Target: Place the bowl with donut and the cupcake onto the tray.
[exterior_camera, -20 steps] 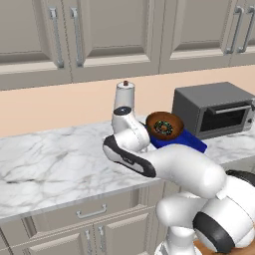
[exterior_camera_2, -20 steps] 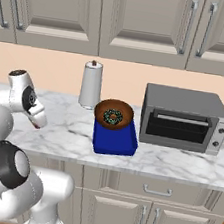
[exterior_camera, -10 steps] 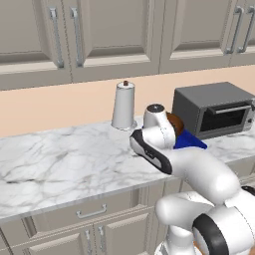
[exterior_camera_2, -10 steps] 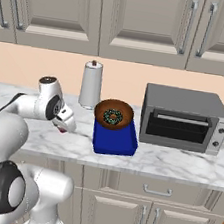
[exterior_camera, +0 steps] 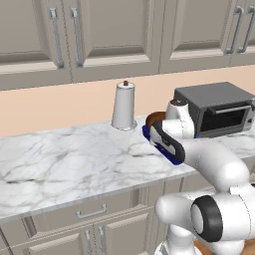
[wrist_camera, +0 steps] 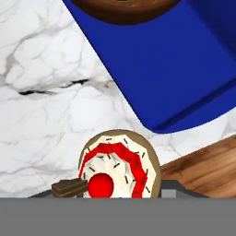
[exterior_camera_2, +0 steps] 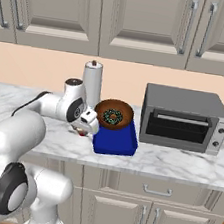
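The cupcake sits close up at the bottom of the hand view, white frosting and red top facing the camera. My gripper is shut on the cupcake and holds it just above the marble counter, a little left of the dark blue tray. The brown bowl rests on the tray's far end, with the donut inside it. In the hand view the tray spreads to the upper right and the bowl's underside shows at the top. My arm hides most of the tray in the left base view.
A paper towel roll stands behind my gripper near the wall. A grey toaster oven sits right of the tray. The marble counter stretches to the left. Its front edge and the wooden floor show below the tray.
My arm has swung to the right along the counter with the cupcake, from well left of the tray to right beside its left edge. Bowl and tray have stayed put.
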